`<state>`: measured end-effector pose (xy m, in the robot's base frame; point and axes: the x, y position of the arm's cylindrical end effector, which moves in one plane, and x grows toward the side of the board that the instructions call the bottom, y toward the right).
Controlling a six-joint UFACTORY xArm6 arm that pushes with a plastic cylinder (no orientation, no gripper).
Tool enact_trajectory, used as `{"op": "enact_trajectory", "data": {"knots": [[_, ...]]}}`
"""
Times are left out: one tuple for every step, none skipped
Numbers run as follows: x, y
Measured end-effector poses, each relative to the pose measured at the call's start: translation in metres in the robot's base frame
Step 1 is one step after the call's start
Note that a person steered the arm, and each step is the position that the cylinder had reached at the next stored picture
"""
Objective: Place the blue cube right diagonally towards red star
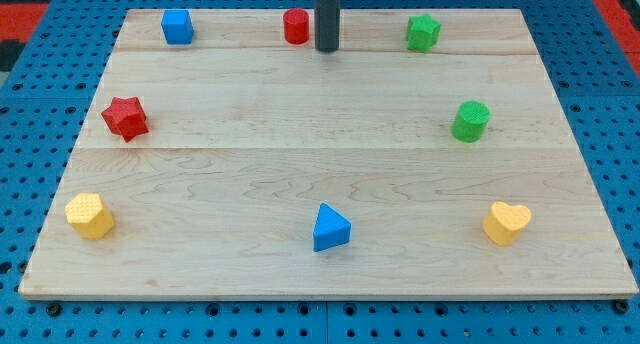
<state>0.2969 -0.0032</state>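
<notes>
Blue cube point(177, 26), left of end effector tip point(327, 49)

Bright even overhead light, soft short shadows under blocks, sharp focus, no glare

The only part of the arm showing is a straight, dark grey rod with a smooth, plain, round surface; my tip point(327, 50) is its blunt, flat-cut lower end.
</notes>
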Motion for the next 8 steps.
{"op": "enact_trajectory", "data": {"knots": [[-0.004,-0.083],[-0.072,-0.094],[-0.105,-0.095],[-0.105,-0.119],[-0.105,-0.123],[-0.105,-0.168],[-0.105,-0.212],[-0.042,-0.187]]}}
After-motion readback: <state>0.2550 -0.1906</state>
